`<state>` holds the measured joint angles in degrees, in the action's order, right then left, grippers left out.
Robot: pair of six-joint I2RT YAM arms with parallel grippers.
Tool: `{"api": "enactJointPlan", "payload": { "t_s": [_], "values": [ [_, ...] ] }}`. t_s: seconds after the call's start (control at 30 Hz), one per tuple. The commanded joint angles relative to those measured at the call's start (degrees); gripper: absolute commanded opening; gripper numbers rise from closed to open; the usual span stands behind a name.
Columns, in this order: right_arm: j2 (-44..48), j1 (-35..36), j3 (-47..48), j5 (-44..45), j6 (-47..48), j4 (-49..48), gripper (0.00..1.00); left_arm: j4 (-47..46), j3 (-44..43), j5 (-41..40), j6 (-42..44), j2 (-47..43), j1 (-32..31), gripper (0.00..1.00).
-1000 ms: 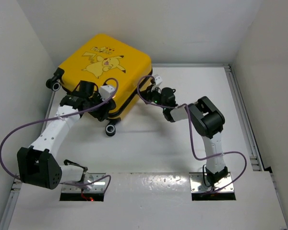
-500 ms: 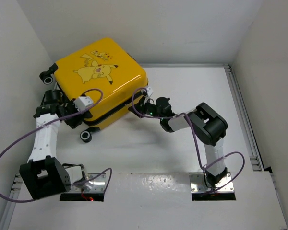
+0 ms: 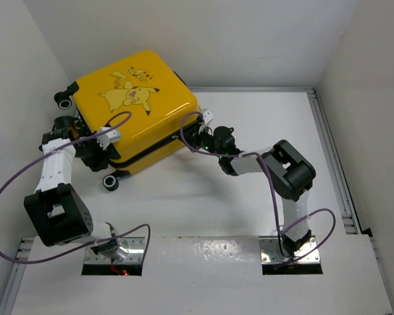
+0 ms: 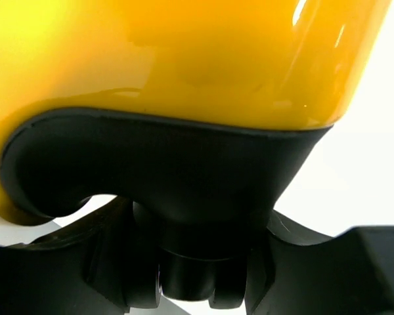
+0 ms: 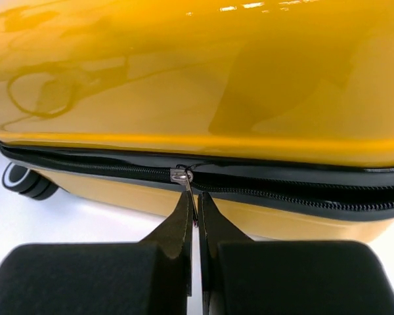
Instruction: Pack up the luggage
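Observation:
The luggage point(image 3: 134, 108), a glossy yellow hard-shell suitcase, lies closed at the back left with its Pikachu print up. My left gripper point(image 3: 92, 153) is at its wheel end. In the left wrist view its black fingers point(image 4: 92, 275) close around a black caster point(image 4: 197, 275) under the wheel housing point(image 4: 164, 170). My right gripper point(image 3: 188, 136) is at the near right corner. In the right wrist view it point(image 5: 196, 211) is shut on the metal zipper pull hanging from the slider point(image 5: 181, 175) on the black zipper band point(image 5: 302, 187).
White walls stand close behind and to the left of the suitcase. Two black wheels point(image 3: 64, 102) point(image 3: 110, 182) stick out at its left end. A metal rail point(image 3: 331, 164) runs along the table's right edge. Purple cables loop off both arms.
The suitcase has shifted left and turned, its wheel end swinging toward the left wall. My left arm swung left with it; my right gripper followed the near right corner.

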<state>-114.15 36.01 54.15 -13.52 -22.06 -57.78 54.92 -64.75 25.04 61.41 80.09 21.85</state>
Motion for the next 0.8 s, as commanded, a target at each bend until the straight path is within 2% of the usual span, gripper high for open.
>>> {"api": "enactJointPlan", "payload": {
  "t_s": [0.0, 0.47, 0.6, 0.77],
  "values": [
    [-1.78, -4.98, 3.76, 9.21, 4.57, -0.85, 0.00, -9.65, 2.00, -6.67, -3.93, 4.54, 2.06, 0.00],
    [-3.27, -15.44, 4.20, 6.22, 12.92, -0.41, 0.00, -15.45, 2.00, -10.10, -3.49, 8.76, 3.38, 0.00],
    [-7.30, -17.20, 9.82, 6.58, 13.19, 0.47, 0.00, -16.86, 2.00, -10.71, -2.26, 9.81, 3.38, 0.00],
    [-14.15, -19.66, 21.33, 5.27, 13.28, 0.82, 0.00, -17.91, 1.47, -10.71, -1.64, 10.43, 3.38, 0.00]
  ]
}}
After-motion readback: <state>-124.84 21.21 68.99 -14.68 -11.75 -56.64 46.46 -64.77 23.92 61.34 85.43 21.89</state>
